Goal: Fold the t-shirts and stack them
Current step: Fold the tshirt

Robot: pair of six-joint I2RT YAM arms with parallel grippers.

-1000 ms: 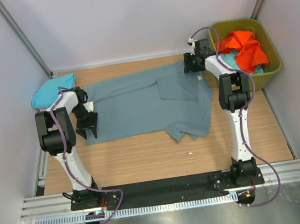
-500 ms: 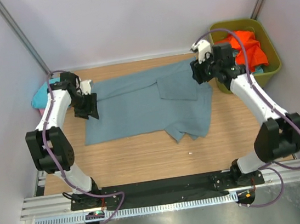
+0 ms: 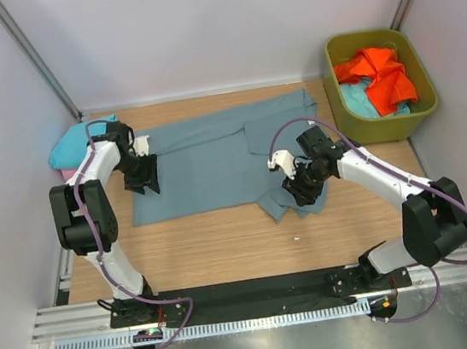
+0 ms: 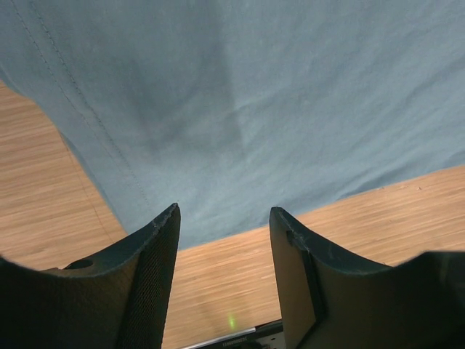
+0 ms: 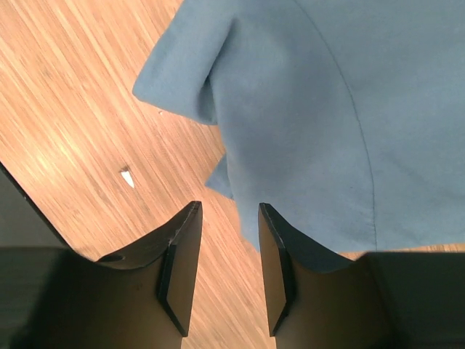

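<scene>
Hovering over the grey-blue t-shirt (image 3: pixel 206 161), both arms are empty-handed; shirt lies spread on the table (image 3: pixel 217 245) w/ its near-right sleeve bunched. At the shirt's left edge the left gripper (image 4: pixel 224 218) is half open. Over the crumpled sleeve's edge the right gripper (image 5: pixel 229 211) is parted, somewhat narrower. Risks, imo: right pinches only one layer of the doubled sleeve, so the crease drags into the fold. Left bites too near the edge & cloth slips out. Uneven lifts btwn arms would skew the fold.
</scene>
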